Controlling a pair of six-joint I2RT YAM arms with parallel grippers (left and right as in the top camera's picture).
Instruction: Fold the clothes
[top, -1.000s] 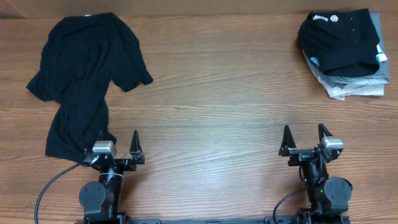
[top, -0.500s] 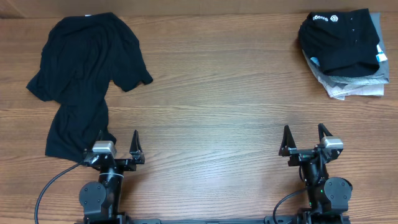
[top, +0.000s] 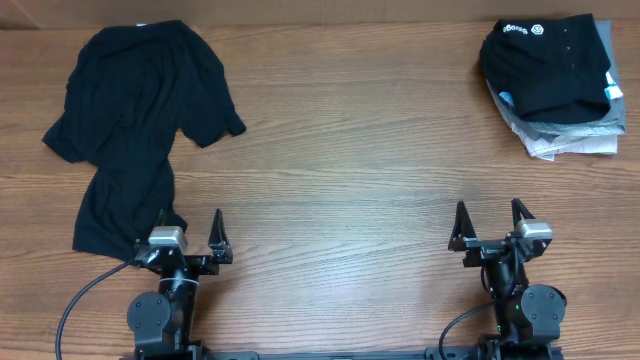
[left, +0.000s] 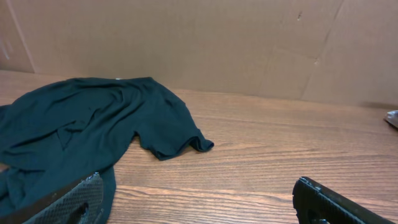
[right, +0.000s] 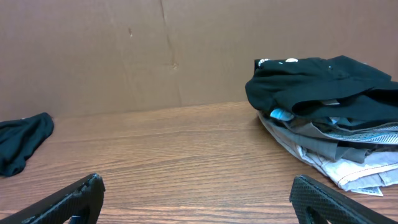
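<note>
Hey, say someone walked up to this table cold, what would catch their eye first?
A large black shirt lies crumpled and spread out on the far left of the wooden table. In the far right corner, a second black shirt is heaped on a pile of folded shirts. The left hand and right hand sit open at the near edge, holding nothing.
</note>
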